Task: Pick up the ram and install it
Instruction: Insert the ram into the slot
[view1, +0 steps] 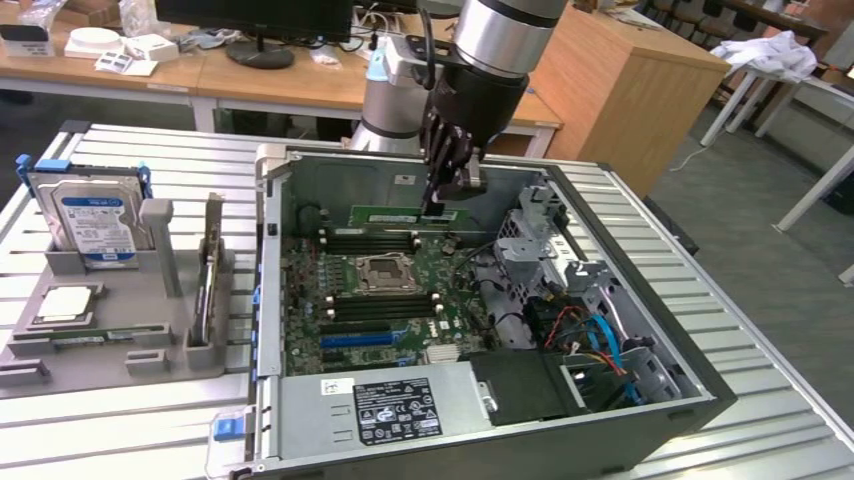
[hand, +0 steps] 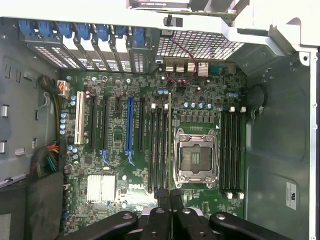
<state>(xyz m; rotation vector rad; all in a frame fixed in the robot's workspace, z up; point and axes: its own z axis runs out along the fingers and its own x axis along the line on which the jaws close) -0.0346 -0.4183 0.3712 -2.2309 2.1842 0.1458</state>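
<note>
You are looking into the open computer case (view1: 694, 385), lying on its side. The gripper (view1: 437, 205) is clamping the ram (view1: 394, 215) between its middle and one end and holding it on its long edge above the motherboard (view1: 340, 300), close to the case's far wall. In the wrist view the ram (hand: 170, 145) is showing edge-on as a thin line, hanging over the black memory slots (hand: 156, 150) beside the CPU socket (hand: 195, 155); whether it is touching a slot you cannot tell.

The case is also holding a blue expansion slot (view1: 358, 338), a power supply (view1: 400, 405) with a label at the near end, and blue and orange cables (view1: 601, 335) toward the exterior view's right.

On the exterior view's left, a grey holder (view1: 120, 330) is carrying a hard drive (view1: 96, 220) standing upright and a square silver chip (view1: 64, 303) lying flat.

Case and holder are both sitting on a ribbed metal table (view1: 747, 320). Behind it, wooden desks (view1: 267, 80) are bearing a monitor stand (view1: 260, 52) and small white boxes (view1: 127, 48), and a wooden cabinet (view1: 627, 90) is standing on the exterior view's right.
</note>
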